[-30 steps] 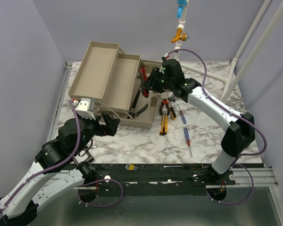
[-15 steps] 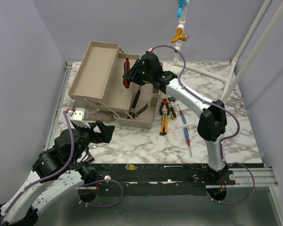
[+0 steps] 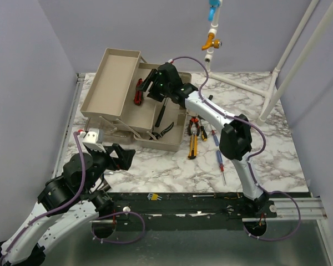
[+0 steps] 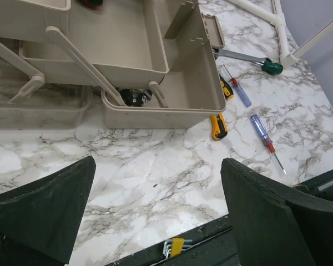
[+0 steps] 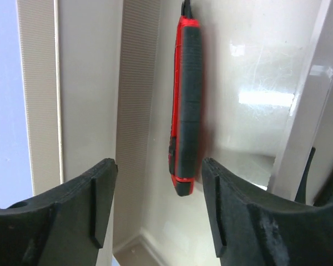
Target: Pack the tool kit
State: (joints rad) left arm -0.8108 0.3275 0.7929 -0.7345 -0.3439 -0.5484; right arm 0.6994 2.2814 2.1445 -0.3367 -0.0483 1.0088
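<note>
1. Here, the right gripper (image 5: 158, 166) hangs with its jaws apart, gripping nothing.
2. The red knife (image 5: 186, 105) lies flat in the beige tray (image 5: 238, 72), in line with that gap and touching neither finger.
3. The left gripper (image 4: 158, 163) is likewise spread.

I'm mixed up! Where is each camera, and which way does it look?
Top external: up behind the arms, looking down on the beige plastic toolbox; both arms show.
Left wrist: high, slanting down at the toolbox and the marble table; left gripper frames the bottom.
Right wrist: straight down into a beige tray; right gripper below.
Top and right wrist share the red-and-black knife.
</note>
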